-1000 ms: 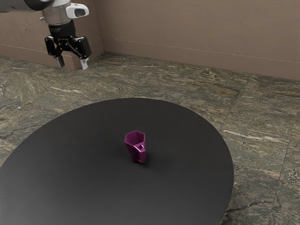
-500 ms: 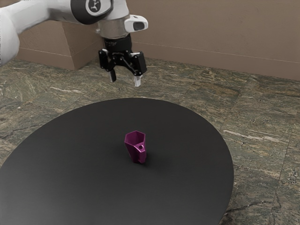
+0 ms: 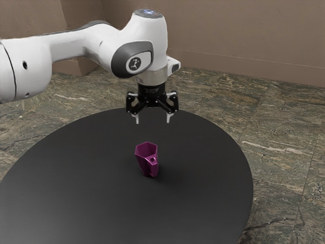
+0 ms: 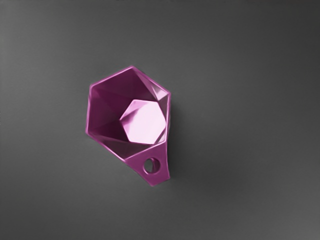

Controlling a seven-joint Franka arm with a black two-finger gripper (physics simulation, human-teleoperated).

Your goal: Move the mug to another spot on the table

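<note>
End effector (image 3: 152, 120) released, above mug (image 3: 147, 158); narrow base w/ tapered facets; off-centre pinch could tip or skid it on worktop (image 3: 71, 178).

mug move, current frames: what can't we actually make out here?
- Exterior view: the table runs off the bottom and left edges, so its near rim is cut off.
- Exterior view: the arm is cut by the left edge, which hides its base.
- Both views: the underside of the mug is hidden by its own body.
- Exterior view: the open claw hangs above the mug, and its pad faces are too small to read.
</note>
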